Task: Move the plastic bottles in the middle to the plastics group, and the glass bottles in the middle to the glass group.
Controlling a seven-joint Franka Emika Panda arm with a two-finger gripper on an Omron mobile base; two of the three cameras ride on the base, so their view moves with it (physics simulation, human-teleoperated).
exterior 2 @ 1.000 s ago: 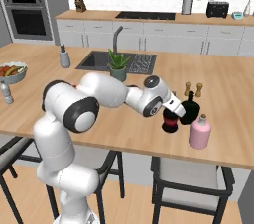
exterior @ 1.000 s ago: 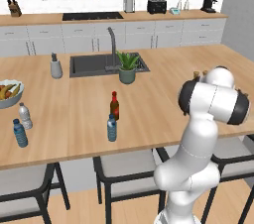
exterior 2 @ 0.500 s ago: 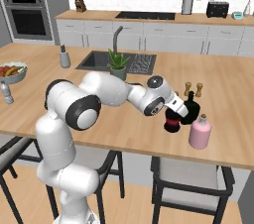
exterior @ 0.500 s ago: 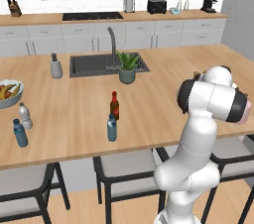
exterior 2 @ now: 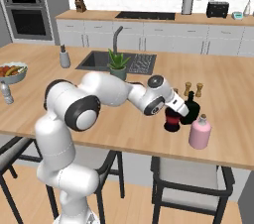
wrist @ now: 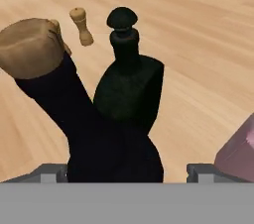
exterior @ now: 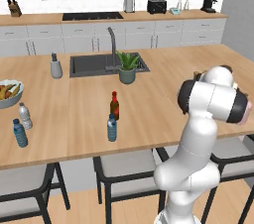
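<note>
Gripper point(wrist: 126, 171) open, jaws wide either side of the tall bottle point(exterior 2: 172, 119), which stands beside the squat bottle point(exterior 2: 191, 110) and pink bottle point(exterior 2: 200, 132): first glass one placed. Brown bottle point(exterior: 114, 105) and blue bottle point(exterior: 112, 128) left, far off mid-counter.

The wooden island counter point(exterior: 74, 114) carries a sunken sink point(exterior: 106, 64) with a potted plant point(exterior: 127, 67) at its corner and a grey soap dispenser point(exterior: 56, 66) to its left. Near the left edge stand a fruit bowl point(exterior: 9, 94) and two small water bottles — one pale point(exterior: 24, 116), one blue point(exterior: 20, 133) — while mid-counter a slim brown bottle point(exterior: 114, 105) stands just behind another blue water bottle point(exterior: 112, 128). At the right end cluster a tall black bottle point(exterior 2: 172, 119), a squat black bottle point(exterior 2: 190, 111), a pink bottle point(exterior 2: 200, 132) and two wooden shakers point(exterior 2: 193, 89).
</note>
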